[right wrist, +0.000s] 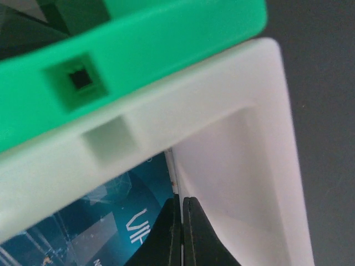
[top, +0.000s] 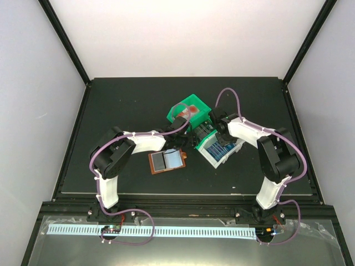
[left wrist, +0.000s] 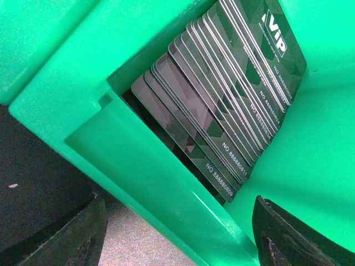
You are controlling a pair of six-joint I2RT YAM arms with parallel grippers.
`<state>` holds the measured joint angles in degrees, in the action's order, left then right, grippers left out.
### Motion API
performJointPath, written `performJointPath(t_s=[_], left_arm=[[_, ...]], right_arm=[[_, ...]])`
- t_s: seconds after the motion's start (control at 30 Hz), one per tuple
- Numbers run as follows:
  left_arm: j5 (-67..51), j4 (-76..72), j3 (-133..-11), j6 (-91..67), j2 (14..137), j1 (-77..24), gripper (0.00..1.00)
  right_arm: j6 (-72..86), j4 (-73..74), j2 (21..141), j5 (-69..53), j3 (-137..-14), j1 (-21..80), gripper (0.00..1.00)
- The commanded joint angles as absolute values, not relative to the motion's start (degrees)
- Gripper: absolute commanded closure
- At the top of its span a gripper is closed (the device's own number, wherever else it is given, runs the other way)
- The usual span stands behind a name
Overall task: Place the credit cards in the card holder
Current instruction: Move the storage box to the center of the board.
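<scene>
Right jaws pinched on the blue printed plastic card (right wrist: 94, 221) in the white plastic bin (right wrist: 194, 94), left jaws wide, we should lift straight up before crossing to the brown leather card holder (top: 166, 162) on the surface (top: 111, 111).

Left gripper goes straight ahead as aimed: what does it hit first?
Probably the dark cards in the green bin. The bin's near wall shows between the left gripper's open fingers and could catch first; depth is unclear.
</scene>
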<state>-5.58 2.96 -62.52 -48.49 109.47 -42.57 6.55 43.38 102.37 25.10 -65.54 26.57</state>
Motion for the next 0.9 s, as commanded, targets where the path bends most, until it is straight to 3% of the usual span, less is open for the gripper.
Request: performJointPath(t_s=[0.0, 0.2, 0.37, 0.6, 0.87], left_arm=[[-5.7, 6.3, -61.8, -46.2, 110.0, -41.8, 0.27], [-8.8, 4.1, -62.1, -43.2, 107.8, -41.8, 0.25], [-9.9, 4.4, -63.1, -40.3, 104.2, -41.8, 0.15], [-7.5, 4.7, -59.1, -36.5, 91.9, -41.9, 0.01], [-1.7, 12.0, -51.6, -28.8, 66.5, -41.8, 0.01]], right_arm=[[5.3, 42.2, 99.0, 27.0, -65.5, 27.9, 0.99], [7.5, 44.2, 91.1, 28.0, -66.2, 29.8, 0.99], [9.7, 46.5, 81.0, 26.2, -65.6, 30.6, 0.99], [12.2, 39.0, 66.3, 0.2, -61.0, 30.6, 0.99], [17.5, 29.3, 59.5, -19.6, -54.3, 30.5, 0.99]])
